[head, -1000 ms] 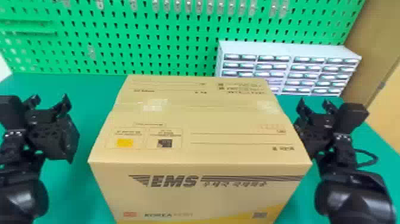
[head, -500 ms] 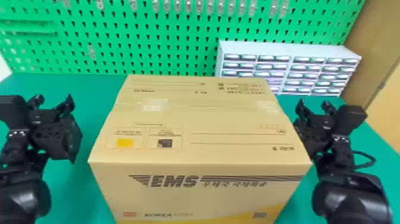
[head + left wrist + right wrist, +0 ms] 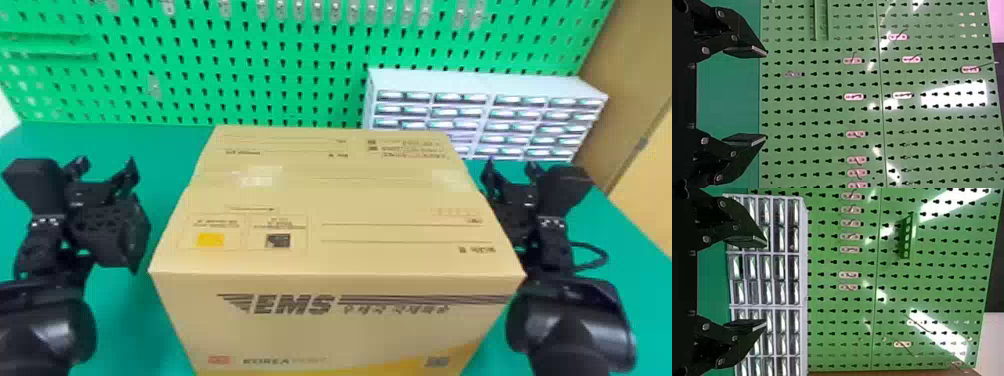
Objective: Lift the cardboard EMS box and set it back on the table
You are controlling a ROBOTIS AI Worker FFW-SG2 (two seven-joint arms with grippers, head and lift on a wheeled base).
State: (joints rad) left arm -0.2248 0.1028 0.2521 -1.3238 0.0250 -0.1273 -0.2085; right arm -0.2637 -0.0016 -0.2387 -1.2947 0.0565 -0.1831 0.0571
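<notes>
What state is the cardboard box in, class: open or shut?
The cardboard box is shut: its top flaps lie flat, with shiny tape across the seam.

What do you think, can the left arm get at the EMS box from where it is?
Probably yes. The left gripper is open beside the EMS box, and nothing stands between them. It points forward, though, so it may need to turn inward.

EMS box [image 3: 335, 200] on the table [image 3: 130, 320] — drawer cabinet [image 3: 490, 80] behind, to the right, pegboard [image 3: 215, 85] behind both
</notes>
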